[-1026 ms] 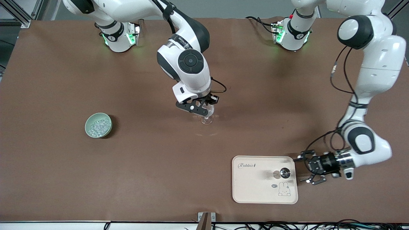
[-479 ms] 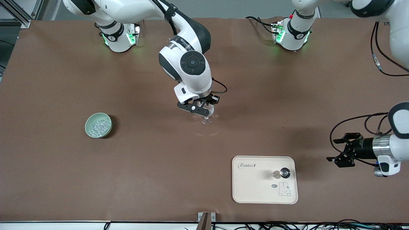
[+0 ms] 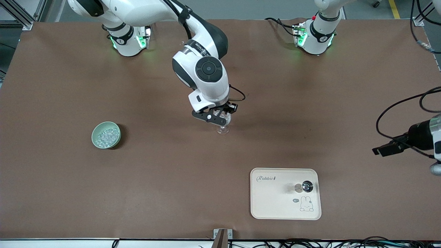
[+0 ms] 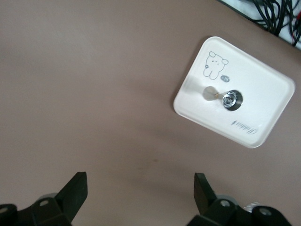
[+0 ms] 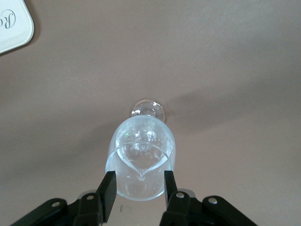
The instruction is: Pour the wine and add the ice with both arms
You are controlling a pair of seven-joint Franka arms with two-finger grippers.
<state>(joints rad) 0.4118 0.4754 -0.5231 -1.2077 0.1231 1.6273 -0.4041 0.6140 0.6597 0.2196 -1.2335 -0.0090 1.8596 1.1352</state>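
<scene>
Standing mid-bench, the right pincer (image 3: 220, 119) is flanking the glass (image 5: 141, 162); the left pincer (image 4: 141, 197) is hovering spread; ice (image 3: 106, 135) probably next.

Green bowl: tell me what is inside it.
The green bowl holds a heap of small clear ice pieces. They cover the bowl's bottom, so nothing beneath them can be seen.

White shells with black joint sections are seen on the arms (image 3: 203, 74); black cables are attached.
</scene>
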